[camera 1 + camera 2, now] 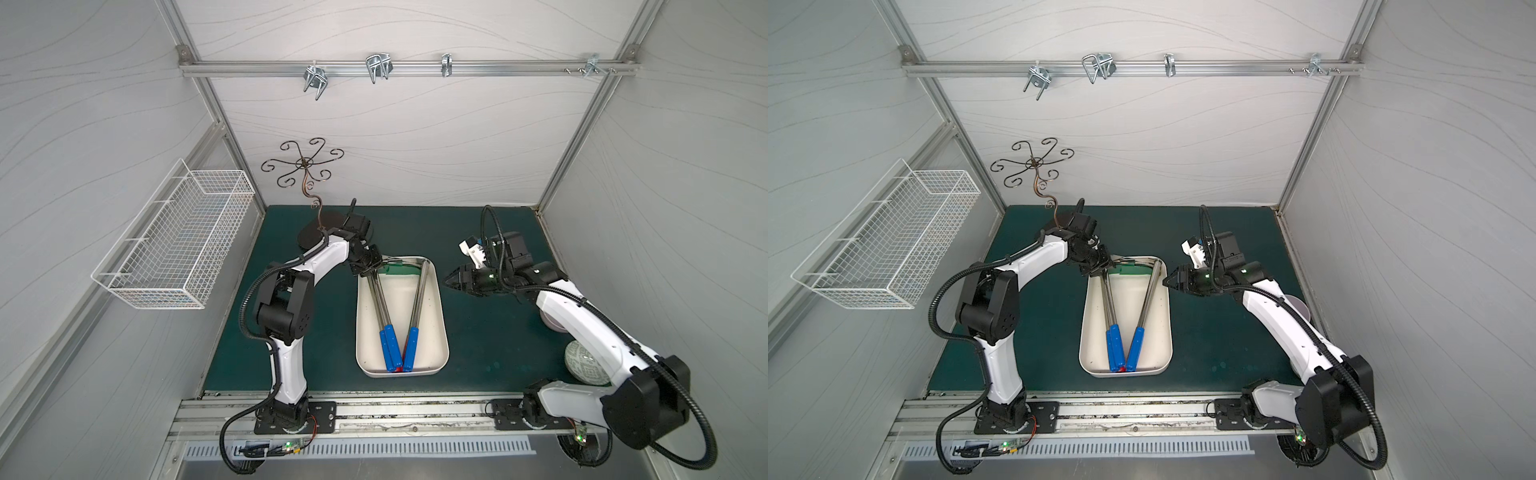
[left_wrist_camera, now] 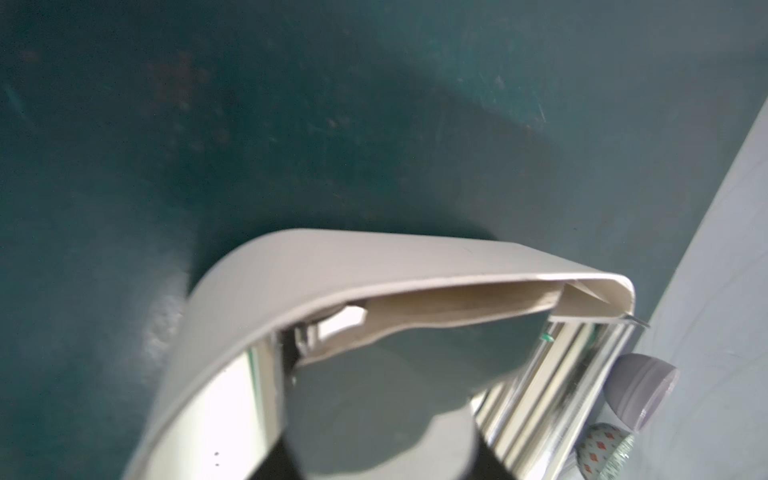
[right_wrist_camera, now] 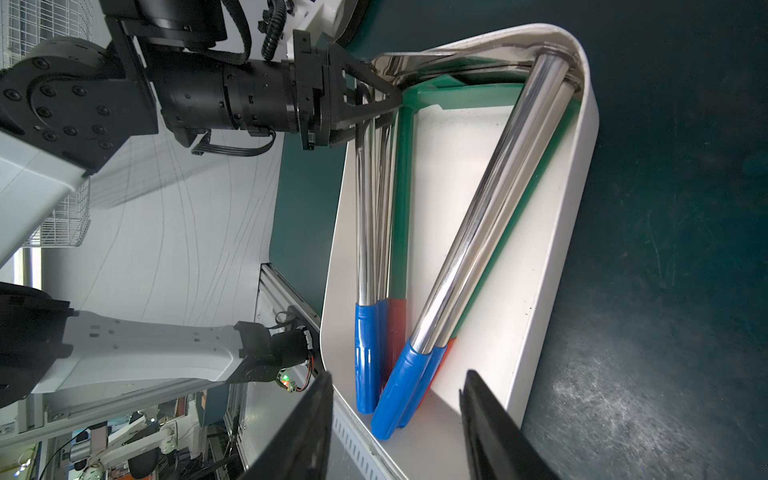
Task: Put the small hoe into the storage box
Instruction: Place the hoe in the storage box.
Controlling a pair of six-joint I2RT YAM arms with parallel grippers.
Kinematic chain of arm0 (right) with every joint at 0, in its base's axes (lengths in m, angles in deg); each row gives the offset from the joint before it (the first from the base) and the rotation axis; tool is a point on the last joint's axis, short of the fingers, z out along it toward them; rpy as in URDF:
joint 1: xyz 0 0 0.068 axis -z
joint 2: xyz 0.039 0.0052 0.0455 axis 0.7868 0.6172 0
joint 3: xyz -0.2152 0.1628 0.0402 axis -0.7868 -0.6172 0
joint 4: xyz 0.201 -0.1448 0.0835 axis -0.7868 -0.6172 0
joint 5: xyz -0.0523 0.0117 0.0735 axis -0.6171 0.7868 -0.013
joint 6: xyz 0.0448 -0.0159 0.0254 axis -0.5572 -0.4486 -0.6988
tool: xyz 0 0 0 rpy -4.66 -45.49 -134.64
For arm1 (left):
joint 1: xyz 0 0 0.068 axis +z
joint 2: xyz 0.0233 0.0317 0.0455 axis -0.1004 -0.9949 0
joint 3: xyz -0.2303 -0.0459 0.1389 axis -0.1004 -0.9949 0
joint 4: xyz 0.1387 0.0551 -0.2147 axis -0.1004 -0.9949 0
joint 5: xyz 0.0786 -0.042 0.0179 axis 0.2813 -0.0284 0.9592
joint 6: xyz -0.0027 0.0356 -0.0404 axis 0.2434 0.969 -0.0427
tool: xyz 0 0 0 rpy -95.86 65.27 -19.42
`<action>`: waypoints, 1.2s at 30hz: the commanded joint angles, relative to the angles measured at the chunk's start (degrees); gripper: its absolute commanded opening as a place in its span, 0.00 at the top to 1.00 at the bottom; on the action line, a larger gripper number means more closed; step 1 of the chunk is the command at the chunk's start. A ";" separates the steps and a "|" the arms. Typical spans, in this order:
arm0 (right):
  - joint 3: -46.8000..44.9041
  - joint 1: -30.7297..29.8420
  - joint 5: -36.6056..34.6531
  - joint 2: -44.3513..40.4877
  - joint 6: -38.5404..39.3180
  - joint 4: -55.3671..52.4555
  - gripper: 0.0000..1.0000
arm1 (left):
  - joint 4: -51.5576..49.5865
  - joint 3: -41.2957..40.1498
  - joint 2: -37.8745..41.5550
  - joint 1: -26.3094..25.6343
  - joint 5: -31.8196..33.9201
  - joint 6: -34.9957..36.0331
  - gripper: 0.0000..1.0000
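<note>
The storage box (image 1: 399,299) (image 1: 1129,299), a shallow cream tray, lies mid-mat. Several small hoes with chrome or green shafts and blue or red handles lie inside it. The leftmost chrome hoe (image 1: 384,307) (image 3: 365,216) runs along the left wall. My left gripper (image 1: 368,270) (image 1: 1096,270) (image 3: 397,97) sits at that hoe's head, in the box's far left corner. In the left wrist view its jaws (image 2: 380,457) stand apart, with a blurred grey part between them. The box wall (image 2: 311,270) lies just beyond. My right gripper (image 1: 451,279) (image 1: 1167,280) (image 3: 399,374) hovers open and empty, right of the box.
A white wire basket (image 1: 174,249) hangs on the left wall. A scrolled metal stand (image 1: 307,166) rises at the back left behind my left arm. Hooks (image 1: 378,66) hang from the back rail. A patterned ball (image 1: 582,365) and a lilac bowl (image 2: 640,382) sit by the right wall.
</note>
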 commanded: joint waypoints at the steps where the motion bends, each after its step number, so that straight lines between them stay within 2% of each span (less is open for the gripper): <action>1: -0.55 -0.03 0.45 -0.58 1.36 -0.89 0.49 | -3.49 1.02 2.30 -0.39 3.18 0.97 0.51; 5: -0.46 -0.21 0.38 -0.61 1.18 -0.88 0.49 | -5.94 2.67 5.61 -0.38 4.41 1.94 0.49; 9: -0.38 -0.47 0.14 -0.49 1.11 -0.83 0.49 | -9.12 4.34 7.72 -0.38 7.58 3.25 0.51; 12: -0.41 -0.73 0.06 -0.39 1.03 -0.76 0.49 | -10.52 5.18 7.51 -0.38 9.79 4.09 0.54; 16: -0.28 -0.99 -0.01 -0.23 1.10 -0.78 0.49 | -11.17 6.14 4.78 -0.28 8.86 4.00 0.56; 23: -0.28 -1.17 -0.30 -0.49 1.27 -1.11 0.49 | -9.95 6.05 0.52 -0.29 7.50 3.07 0.71; 30: -0.46 -1.22 -0.31 -0.63 1.14 -1.09 0.49 | -8.32 5.03 -1.29 -0.59 5.79 2.13 0.98; 36: -0.37 -1.65 -0.65 -0.77 1.00 -1.19 0.49 | -7.59 5.25 -2.68 -2.08 5.00 1.44 1.00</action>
